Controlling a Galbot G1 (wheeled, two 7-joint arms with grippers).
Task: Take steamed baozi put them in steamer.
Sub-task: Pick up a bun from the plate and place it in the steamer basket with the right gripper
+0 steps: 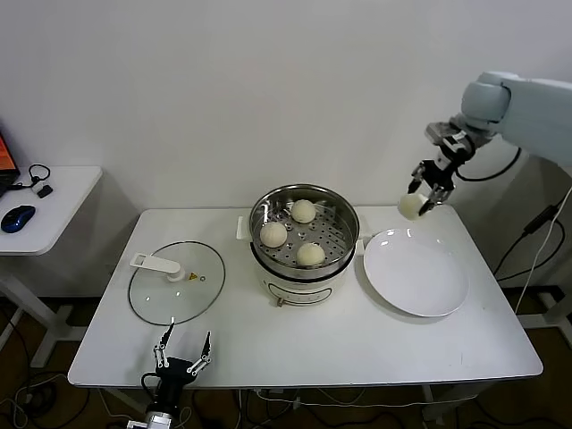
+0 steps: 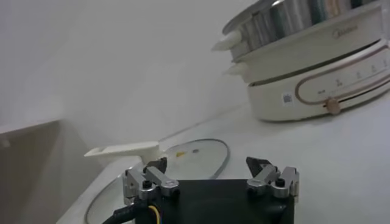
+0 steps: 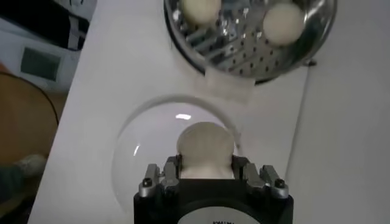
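Observation:
The steel steamer [image 1: 344, 219] sits on its white cooker base at the table's middle. It holds three cream-white baozi [image 1: 303, 211], [image 1: 273, 234], [image 1: 310, 255]. My right gripper [image 1: 425, 202] is shut on a fourth baozi [image 1: 410, 206] and holds it in the air above the far edge of the white plate [image 1: 416, 273]. The right wrist view shows that baozi [image 3: 205, 149] between the fingers, with the plate [image 3: 140, 158] below and the steamer [image 3: 244, 55] beyond. My left gripper [image 1: 181, 352] is open and empty at the table's front left edge.
The glass lid [image 1: 170, 290] with a white handle lies flat left of the steamer; it also shows in the left wrist view [image 2: 195, 155]. A side table with a blue mouse [image 1: 18, 217] stands at far left. A wall runs behind the table.

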